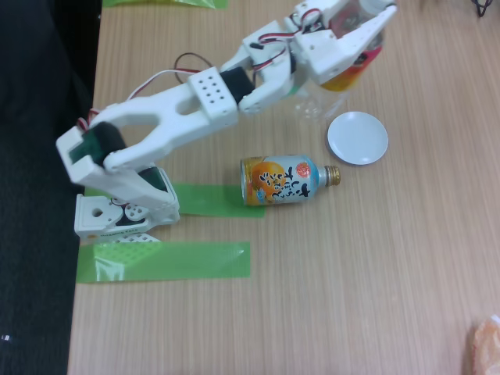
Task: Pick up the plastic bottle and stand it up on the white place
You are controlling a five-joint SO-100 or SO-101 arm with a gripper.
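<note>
My gripper (366, 31) is at the top right of the fixed view, shut on the plastic bottle (350, 76). The bottle's red and yellow label shows below the white fingers. Its clear end (311, 101) points down and left, well above the table, so the bottle is tilted. The cap is hidden behind the gripper. The white place (357, 137) is a small round plate lying just below and slightly right of the held bottle, with nothing on it.
A shorter orange and light-blue bottle (283, 180) with a gold cap lies on its side left of the plate. Green tape strips (164, 262) lie by the arm's base (117, 215). The table's left edge (82, 156) borders dark floor. An orange object (486, 344) sits at the bottom right.
</note>
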